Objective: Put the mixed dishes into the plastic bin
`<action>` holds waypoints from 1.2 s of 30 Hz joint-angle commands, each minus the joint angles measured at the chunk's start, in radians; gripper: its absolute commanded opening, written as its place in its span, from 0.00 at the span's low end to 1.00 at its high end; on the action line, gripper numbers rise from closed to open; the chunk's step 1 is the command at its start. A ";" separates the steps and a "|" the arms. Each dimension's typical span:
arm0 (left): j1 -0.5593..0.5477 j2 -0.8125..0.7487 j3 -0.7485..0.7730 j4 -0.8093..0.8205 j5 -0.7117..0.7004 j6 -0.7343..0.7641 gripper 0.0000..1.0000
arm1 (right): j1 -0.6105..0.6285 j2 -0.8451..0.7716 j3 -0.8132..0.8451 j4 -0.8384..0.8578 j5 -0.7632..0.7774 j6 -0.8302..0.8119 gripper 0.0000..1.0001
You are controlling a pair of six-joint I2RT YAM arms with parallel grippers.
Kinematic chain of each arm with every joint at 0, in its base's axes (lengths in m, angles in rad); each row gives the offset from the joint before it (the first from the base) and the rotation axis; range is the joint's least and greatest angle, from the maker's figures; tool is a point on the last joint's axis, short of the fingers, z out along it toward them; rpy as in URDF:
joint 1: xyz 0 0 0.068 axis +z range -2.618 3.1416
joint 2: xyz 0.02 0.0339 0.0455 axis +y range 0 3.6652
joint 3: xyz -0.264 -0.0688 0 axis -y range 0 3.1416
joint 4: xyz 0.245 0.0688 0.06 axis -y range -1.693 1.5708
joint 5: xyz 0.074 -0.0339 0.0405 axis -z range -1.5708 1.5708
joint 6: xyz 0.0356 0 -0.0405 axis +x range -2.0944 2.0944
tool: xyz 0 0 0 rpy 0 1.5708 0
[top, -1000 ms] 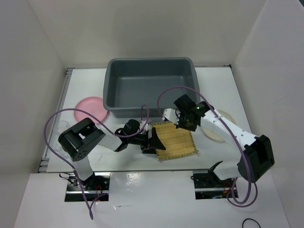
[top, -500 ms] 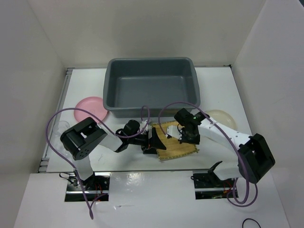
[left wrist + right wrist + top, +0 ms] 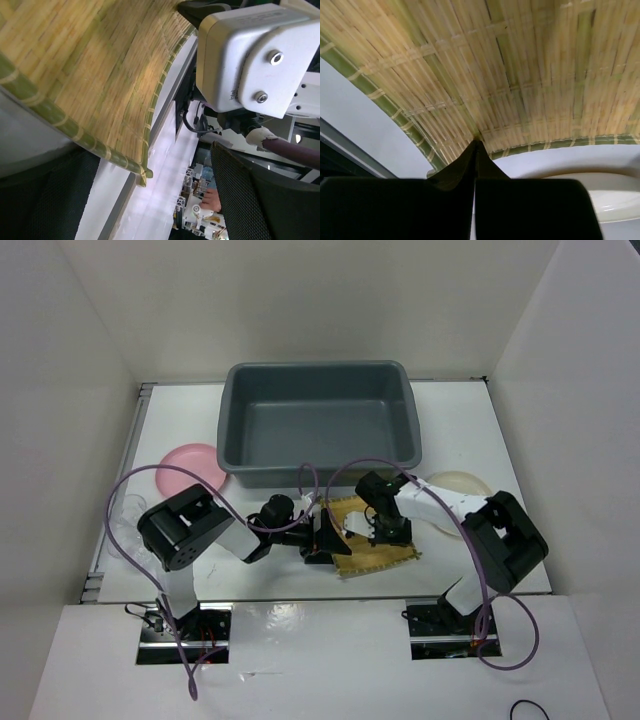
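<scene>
The square yellow woven bamboo mat (image 3: 372, 558) lies in front of the dark grey plastic bin (image 3: 232, 445). My left gripper (image 3: 325, 533) is open at the mat's left edge; in the left wrist view (image 3: 150, 165) the mat (image 3: 85, 65) curves up beside its left finger (image 3: 45, 200). My right gripper (image 3: 383, 530) is shut, its tips (image 3: 476, 145) pressed together against the mat's surface (image 3: 485, 65). The pink plate (image 3: 188, 468) lies left of the bin. The cream plate (image 3: 462, 485) lies right, partly under my right arm. A clear cup (image 3: 125, 512) shows faintly at far left.
White walls close in the table on the left, back and right. The cream plate's rim (image 3: 612, 210) sits just past the mat's edge in the right wrist view. My right arm's white wrist housing (image 3: 250, 55) hangs close over the mat.
My right gripper has come down and toward the table's front from above the mat's far edge onto the mat's surface. The mat has buckled slightly. The left gripper has stayed at the mat's left edge.
</scene>
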 commanded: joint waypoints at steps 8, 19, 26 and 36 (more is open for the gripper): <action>-0.007 0.202 -0.112 0.126 -0.082 0.063 0.91 | 0.019 0.105 0.034 0.093 -0.151 0.060 0.00; -0.016 0.180 -0.132 0.152 -0.073 0.053 0.00 | 0.111 0.035 0.087 0.173 -0.206 0.232 0.00; -0.016 -0.116 -0.101 -0.257 -0.100 0.164 0.00 | 0.028 -0.167 0.155 0.183 -0.145 0.336 0.00; -0.016 -0.668 0.003 -0.831 -0.203 0.291 0.00 | -0.318 -0.496 0.156 0.169 -0.200 0.397 0.00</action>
